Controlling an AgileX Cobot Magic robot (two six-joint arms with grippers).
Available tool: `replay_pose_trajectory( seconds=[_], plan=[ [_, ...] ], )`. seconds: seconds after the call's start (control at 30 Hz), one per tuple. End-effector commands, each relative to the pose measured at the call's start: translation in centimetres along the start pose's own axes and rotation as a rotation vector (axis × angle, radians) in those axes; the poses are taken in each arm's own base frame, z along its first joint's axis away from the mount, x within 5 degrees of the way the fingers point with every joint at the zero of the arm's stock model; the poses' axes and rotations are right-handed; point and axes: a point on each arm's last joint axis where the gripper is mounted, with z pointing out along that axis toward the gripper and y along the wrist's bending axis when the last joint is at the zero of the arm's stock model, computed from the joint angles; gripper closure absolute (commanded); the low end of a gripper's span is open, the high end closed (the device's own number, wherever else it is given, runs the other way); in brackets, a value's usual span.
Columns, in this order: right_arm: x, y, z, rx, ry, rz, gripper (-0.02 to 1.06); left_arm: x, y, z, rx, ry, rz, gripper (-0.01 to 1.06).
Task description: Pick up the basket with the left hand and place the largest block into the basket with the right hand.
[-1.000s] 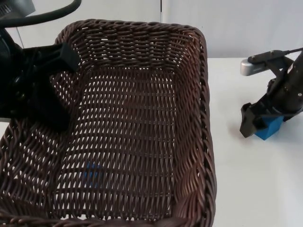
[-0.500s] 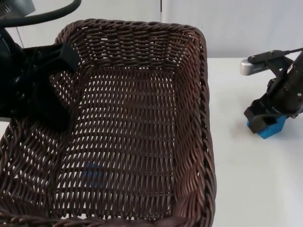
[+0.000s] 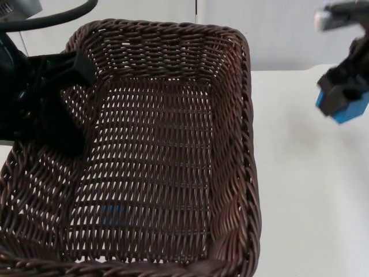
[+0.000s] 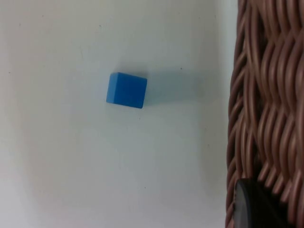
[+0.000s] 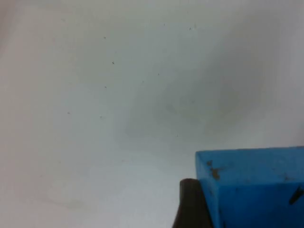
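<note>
White table top (image 3: 305, 190) is seen beneath a dark wicker basket (image 3: 173, 150), held lifted at its left wall by the clamped left gripper (image 3: 55, 104). Right of the basket, a large blue block (image 3: 350, 109) is gripped aloft by the right gripper (image 3: 340, 95). The block should be carried well over the rim before release. A small blue block (image 4: 126, 90) lies below the basket; a grey wall (image 3: 288, 29) is seen beyond.

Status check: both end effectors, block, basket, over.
Left end effector holding basket aloft. Right end effector shut on blue block, lifted beside basket. Small blue cube on table underneath.
</note>
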Motion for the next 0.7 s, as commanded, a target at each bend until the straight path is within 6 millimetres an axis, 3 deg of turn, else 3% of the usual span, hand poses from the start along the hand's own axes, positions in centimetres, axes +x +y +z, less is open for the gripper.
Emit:
replay_pose_trajectory(
  seconds=[0.0, 0.07, 0.13, 0.43, 0.67],
  plan=[
    [-0.4, 0.5, -2.4, -0.001, -0.031, -0.011, 1.05, -0.2, -0.1, -0.4, 0.013, -0.031, -0.009, 1.05],
    [-0.4, 0.6, -3.4, 0.0, -0.041, -0.014, 1.05, -0.2, -0.1, -0.4, 0.013, -0.031, -0.009, 1.05],
    [-0.5, 0.9, -6.4, 0.006, -0.088, -0.019, 1.05, -0.2, -0.1, -0.4, 0.013, -0.031, -0.009, 1.05],
    [0.2, 1.7, -13.5, 0.024, -0.199, -0.037, 1.05, -0.2, -0.1, -0.4, 0.013, -0.031, -0.009, 1.05],
    [0.9, 2.1, -15.9, 0.029, -0.232, -0.044, 1.05, -0.2, -0.1, -0.4, 0.013, -0.031, -0.009, 1.05]
  ],
)
